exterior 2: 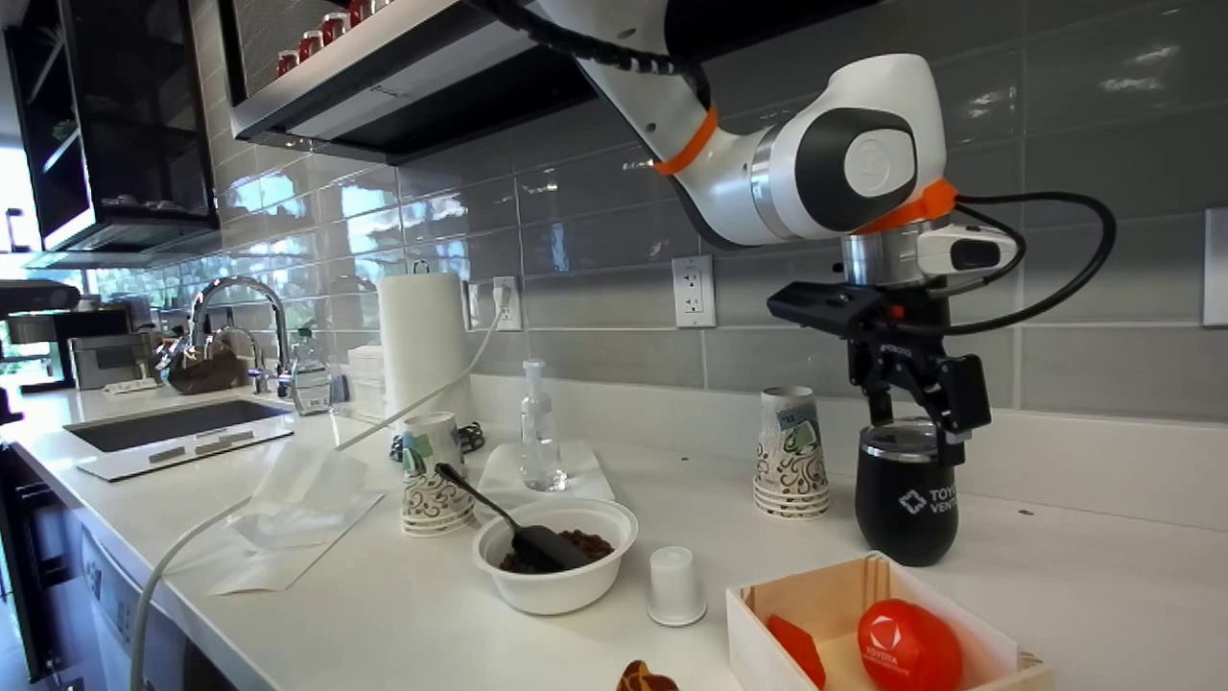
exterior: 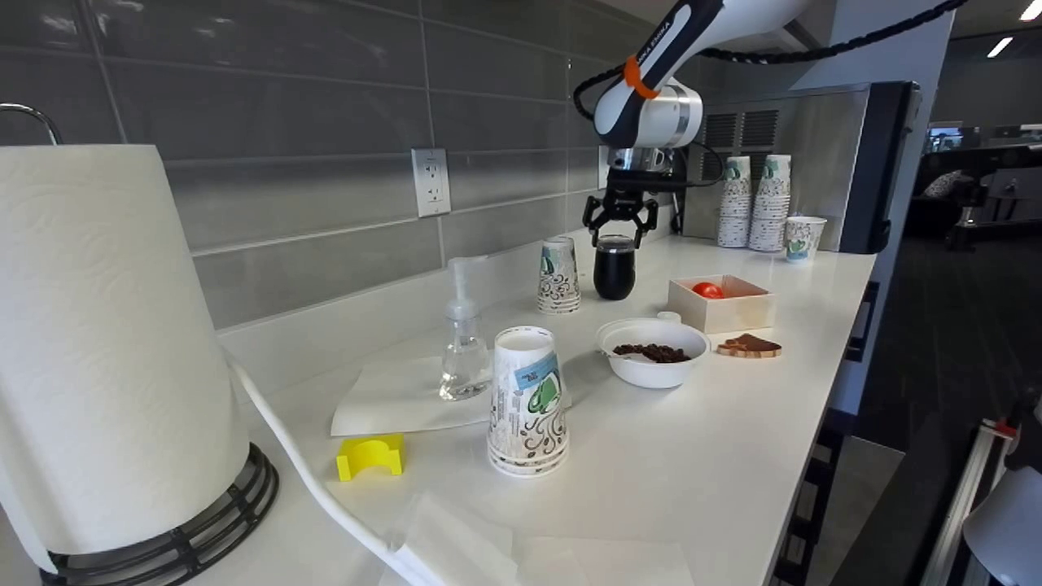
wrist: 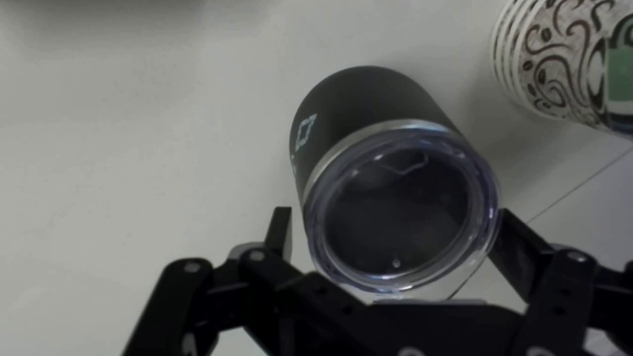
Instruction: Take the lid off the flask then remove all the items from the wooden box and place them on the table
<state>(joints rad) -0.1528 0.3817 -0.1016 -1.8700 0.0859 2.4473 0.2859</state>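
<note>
The black flask (exterior: 615,275) stands upright on the white table (exterior: 651,472), and it also shows in an exterior view (exterior 2: 902,518) and the wrist view (wrist: 361,99). Its clear round lid (wrist: 395,217) sits on top. My gripper (wrist: 393,213) is open, pointing down, with its fingers on either side of the lid. The left finger in the wrist view stands apart from the lid; the right one is at its edge, touching or nearly so. The pale wooden box (exterior: 737,313) holds a red round item (exterior 2: 907,643) and a red flat piece (exterior 2: 796,648). The box is partly cut off in an exterior view.
A stack of paper cups (exterior 2: 791,456) stands close beside the flask, near the tiled wall. A white bowl (exterior: 651,374) with brown bits and a black spoon (exterior 2: 547,549), a small white cup (exterior 2: 674,585) and a brown piece (exterior: 749,346) lie near the box.
</note>
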